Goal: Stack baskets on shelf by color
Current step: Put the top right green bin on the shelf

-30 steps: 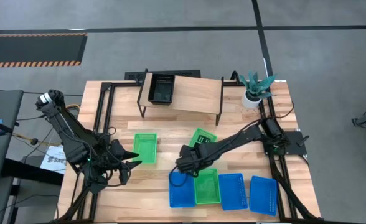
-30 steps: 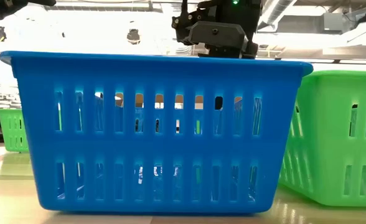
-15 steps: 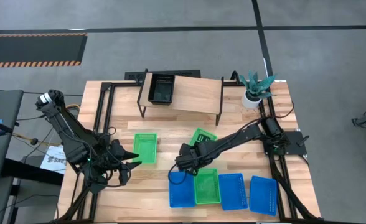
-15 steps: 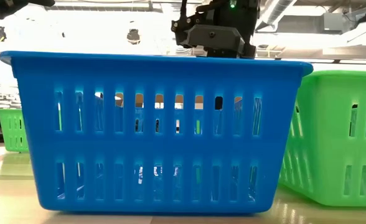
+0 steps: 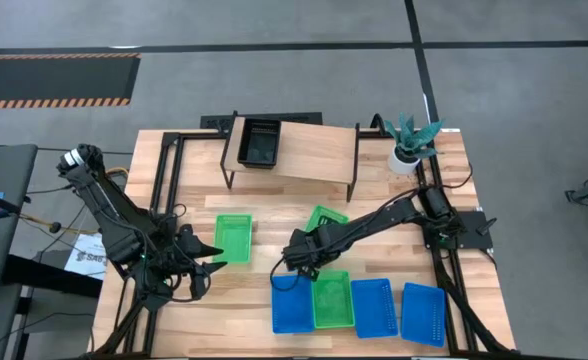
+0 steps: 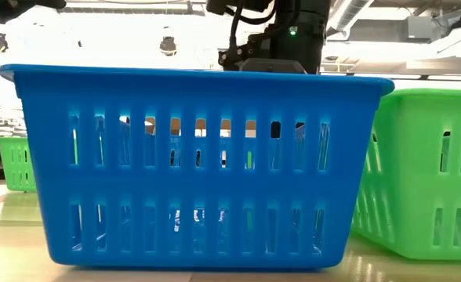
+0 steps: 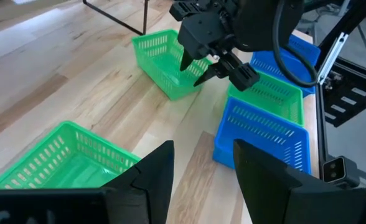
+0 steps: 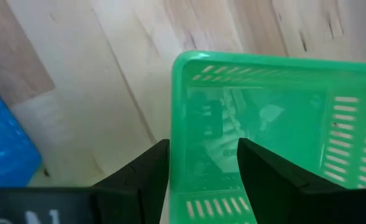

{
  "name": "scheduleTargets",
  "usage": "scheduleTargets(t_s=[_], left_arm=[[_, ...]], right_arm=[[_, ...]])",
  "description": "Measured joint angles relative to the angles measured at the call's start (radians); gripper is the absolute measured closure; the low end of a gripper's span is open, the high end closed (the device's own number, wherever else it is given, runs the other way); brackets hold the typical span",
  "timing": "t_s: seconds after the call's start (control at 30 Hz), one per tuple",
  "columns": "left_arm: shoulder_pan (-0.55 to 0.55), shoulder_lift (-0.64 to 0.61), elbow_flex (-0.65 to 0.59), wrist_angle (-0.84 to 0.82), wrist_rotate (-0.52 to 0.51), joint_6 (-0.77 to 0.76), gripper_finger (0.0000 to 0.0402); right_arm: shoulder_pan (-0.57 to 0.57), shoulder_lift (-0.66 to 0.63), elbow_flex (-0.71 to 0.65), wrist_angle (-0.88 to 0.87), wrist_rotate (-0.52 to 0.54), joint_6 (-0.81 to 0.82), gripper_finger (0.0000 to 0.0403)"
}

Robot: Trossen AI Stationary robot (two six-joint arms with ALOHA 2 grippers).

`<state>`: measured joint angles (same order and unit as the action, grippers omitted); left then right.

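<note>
A black basket (image 5: pixel 259 142) sits on the left end of the light-wood shelf (image 5: pixel 314 152). One green basket (image 5: pixel 234 238) rests on the table in front of my open, empty left gripper (image 5: pixel 218 262). A second green basket (image 5: pixel 324 218) lies askew, partly under my right arm. A blue basket (image 5: pixel 294 308), a green one (image 5: pixel 332 303) and two more blue ones (image 5: pixel 374 306) (image 5: pixel 424 313) stand in a row at the near edge. My right gripper (image 5: pixel 296 266) hangs open and empty at the askew green basket, behind the row. Its wrist view shows a green basket's corner (image 8: pixel 189 62) below its fingers.
A potted plant (image 5: pixel 411 140) stands at the table's far right corner. Black frame rails (image 5: pixel 169 170) run along both table sides. In the low view the blue basket (image 6: pixel 199 164) fills the front, with green baskets to its right (image 6: pixel 426 172) and far left (image 6: pixel 15 160).
My right gripper has gone down a little at the edge of the askew green basket and stays open. The baskets have not moved.
</note>
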<state>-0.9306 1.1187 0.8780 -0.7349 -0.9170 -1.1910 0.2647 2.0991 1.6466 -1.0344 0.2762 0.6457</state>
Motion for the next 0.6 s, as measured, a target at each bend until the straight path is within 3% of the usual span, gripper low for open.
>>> scheduleTargets(t_s=[0.17, 0.4, 0.6], left_arm=[[0.000, 0.000, 0.000, 0.000, 0.020, 0.000, 0.0248], [0.000, 0.000, 0.000, 0.000, 0.032, 0.034, 0.0248], [0.000, 0.000, 0.000, 0.000, 0.058, 0.079, 0.0248]], right_arm=[[-0.009, 0.000, 0.000, -0.006, 0.002, 0.001, 0.0240], [-0.026, 0.000, 0.001, -0.003, -0.028, 0.017, 0.0384], [-0.016, -0.005, 0.012, -0.015, -0.067, 0.052, 0.0389]])
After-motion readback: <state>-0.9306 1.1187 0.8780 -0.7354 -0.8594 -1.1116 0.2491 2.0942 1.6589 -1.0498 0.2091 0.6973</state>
